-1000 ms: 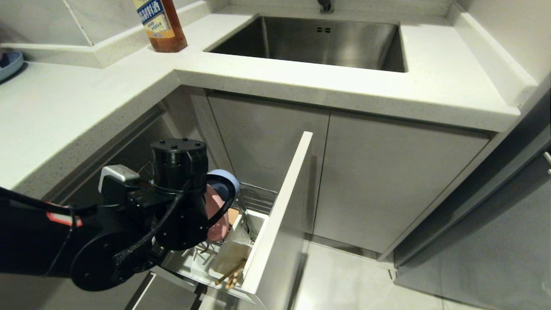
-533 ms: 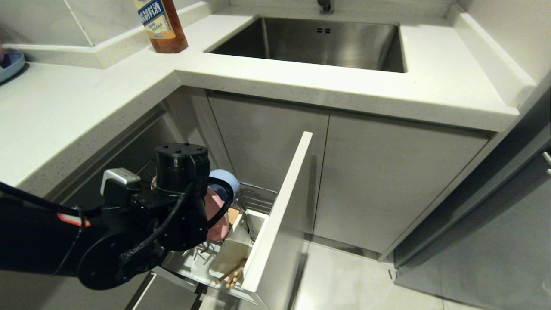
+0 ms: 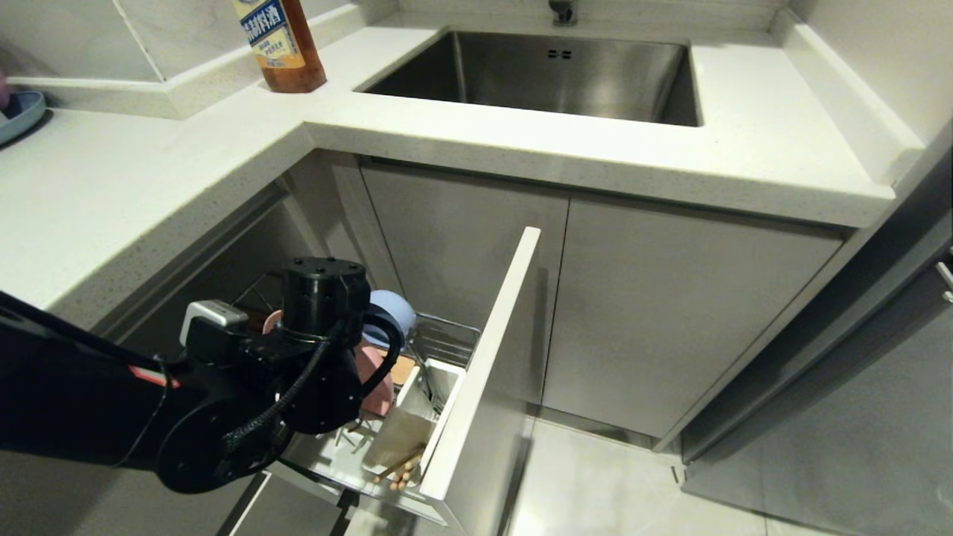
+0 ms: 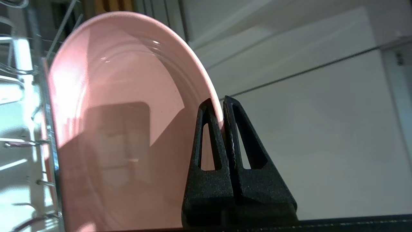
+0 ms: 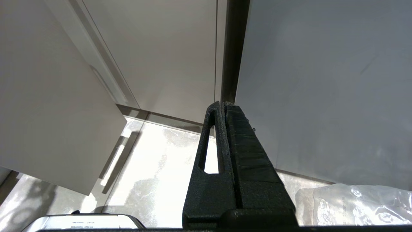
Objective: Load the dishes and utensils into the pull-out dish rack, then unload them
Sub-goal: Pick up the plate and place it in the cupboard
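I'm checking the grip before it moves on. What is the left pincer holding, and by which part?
The left pincer is shut on the pink plate, pinching its rim.

One pink plate (image 4: 106, 96), one blue bowl (image 3: 392, 314), several chopsticks (image 3: 398, 472), one bottle (image 3: 281, 41).

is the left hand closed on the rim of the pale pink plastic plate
Yes, in the left wrist view the left hand pinches the rim of the pale pink plastic plate between its shut fingers.

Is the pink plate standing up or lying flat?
Standing up. The pink plate stands on edge in the wire rack, its rim pinched by the left hand.
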Tool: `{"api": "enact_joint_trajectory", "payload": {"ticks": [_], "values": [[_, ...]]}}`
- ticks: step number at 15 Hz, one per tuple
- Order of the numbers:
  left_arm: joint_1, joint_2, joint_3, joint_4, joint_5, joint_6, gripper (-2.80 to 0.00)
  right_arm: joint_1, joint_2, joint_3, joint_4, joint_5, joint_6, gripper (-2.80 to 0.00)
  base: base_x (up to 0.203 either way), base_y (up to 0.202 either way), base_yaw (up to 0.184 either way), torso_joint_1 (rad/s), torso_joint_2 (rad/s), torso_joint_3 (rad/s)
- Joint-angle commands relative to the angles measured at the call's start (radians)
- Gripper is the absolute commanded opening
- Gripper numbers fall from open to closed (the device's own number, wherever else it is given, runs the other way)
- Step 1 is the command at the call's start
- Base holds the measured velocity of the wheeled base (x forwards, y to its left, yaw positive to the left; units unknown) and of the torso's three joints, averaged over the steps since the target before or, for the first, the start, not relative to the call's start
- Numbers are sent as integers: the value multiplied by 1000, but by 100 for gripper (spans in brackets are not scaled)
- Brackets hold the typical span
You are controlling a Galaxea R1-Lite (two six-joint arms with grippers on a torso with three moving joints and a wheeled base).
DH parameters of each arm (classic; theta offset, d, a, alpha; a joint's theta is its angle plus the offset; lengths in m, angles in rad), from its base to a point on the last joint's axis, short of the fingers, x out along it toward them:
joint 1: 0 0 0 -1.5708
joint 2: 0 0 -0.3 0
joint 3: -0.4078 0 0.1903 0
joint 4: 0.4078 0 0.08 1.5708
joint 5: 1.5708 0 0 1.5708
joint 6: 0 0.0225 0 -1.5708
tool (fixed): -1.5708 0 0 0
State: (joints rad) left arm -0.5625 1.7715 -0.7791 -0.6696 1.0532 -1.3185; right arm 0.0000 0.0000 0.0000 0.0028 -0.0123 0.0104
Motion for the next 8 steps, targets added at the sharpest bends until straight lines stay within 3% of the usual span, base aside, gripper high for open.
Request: {"api": "enact_joint_trajectory", "payload": {"ticks": [1, 8], "values": [[9, 17, 3, -5, 5, -9, -280, 1, 0, 2, 0, 0, 0, -280, 0, 0, 0, 0, 0, 0], [10, 20, 6, -5, 4, -11, -280, 1, 0, 3, 0, 0, 0, -280, 0, 0, 0, 0, 0, 0]]}}
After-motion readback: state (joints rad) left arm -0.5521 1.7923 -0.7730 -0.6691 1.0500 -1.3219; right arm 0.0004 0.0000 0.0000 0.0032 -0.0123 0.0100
